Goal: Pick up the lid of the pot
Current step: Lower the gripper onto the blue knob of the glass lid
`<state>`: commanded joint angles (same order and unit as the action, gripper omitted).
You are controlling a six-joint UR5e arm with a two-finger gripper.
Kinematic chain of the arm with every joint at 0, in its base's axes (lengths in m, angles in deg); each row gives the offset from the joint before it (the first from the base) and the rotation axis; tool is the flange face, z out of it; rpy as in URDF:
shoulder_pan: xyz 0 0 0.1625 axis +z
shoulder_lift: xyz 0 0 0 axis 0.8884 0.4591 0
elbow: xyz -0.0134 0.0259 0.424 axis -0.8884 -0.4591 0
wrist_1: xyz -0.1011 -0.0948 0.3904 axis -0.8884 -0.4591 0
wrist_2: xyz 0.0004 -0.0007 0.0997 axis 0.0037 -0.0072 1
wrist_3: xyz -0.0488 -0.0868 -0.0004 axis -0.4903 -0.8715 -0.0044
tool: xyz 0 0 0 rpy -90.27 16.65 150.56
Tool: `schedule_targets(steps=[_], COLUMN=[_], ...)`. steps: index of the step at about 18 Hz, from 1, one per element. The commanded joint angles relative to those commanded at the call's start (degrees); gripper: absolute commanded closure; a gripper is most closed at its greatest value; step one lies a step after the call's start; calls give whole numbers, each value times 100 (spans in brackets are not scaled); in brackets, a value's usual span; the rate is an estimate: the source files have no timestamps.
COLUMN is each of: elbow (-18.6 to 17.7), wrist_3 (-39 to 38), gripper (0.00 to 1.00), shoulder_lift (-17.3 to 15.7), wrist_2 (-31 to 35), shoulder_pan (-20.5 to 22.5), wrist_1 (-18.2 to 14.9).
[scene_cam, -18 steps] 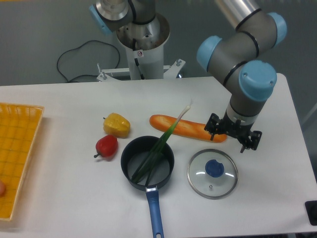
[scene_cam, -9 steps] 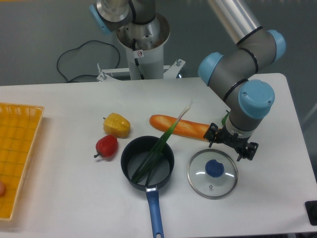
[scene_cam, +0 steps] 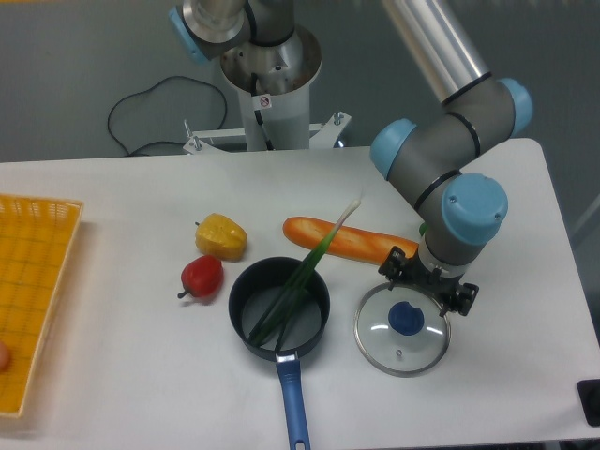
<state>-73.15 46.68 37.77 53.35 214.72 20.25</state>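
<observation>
My gripper (scene_cam: pixel 427 285) is open, its two dark fingertips spread apart over the far part of the pot lid (scene_cam: pixel 379 341). The round, clear lid lies on the table right of the black pot, with its blue knob (scene_cam: pixel 406 320) facing up. In this view the knob shows just below and to the left of the gap between the fingers, with nothing held there. How high the fingertips are above the lid cannot be told.
The black pot (scene_cam: pixel 243 323) holds a long green leek (scene_cam: pixel 316 255) and has a blue handle (scene_cam: pixel 292 398). An orange baguette (scene_cam: pixel 319 234) lies behind the lid, partly behind the gripper. Yellow (scene_cam: pixel 221 237) and red (scene_cam: pixel 201 277) vegetables sit left; a yellow crate (scene_cam: pixel 37 281) stands far left.
The arm and open gripper have come down and nearer the camera, shifting slightly left toward the knob. The lid and the other objects have stayed put.
</observation>
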Motion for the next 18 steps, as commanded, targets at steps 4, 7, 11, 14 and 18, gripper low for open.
schedule_targets(steps=[4,7,11,14,18], elbow=[-9,-9,-9,-9,-9], wrist_3=[26,26,26,18,9], gripper=[3,3,3,3,3], shoulder_lift=[44,105,158,193,211], wrist_2=[0,0,0,0,0], shoulder_pan=[-26,-26,-35,-44,-62], wrist_1=[9,96,176,184,185])
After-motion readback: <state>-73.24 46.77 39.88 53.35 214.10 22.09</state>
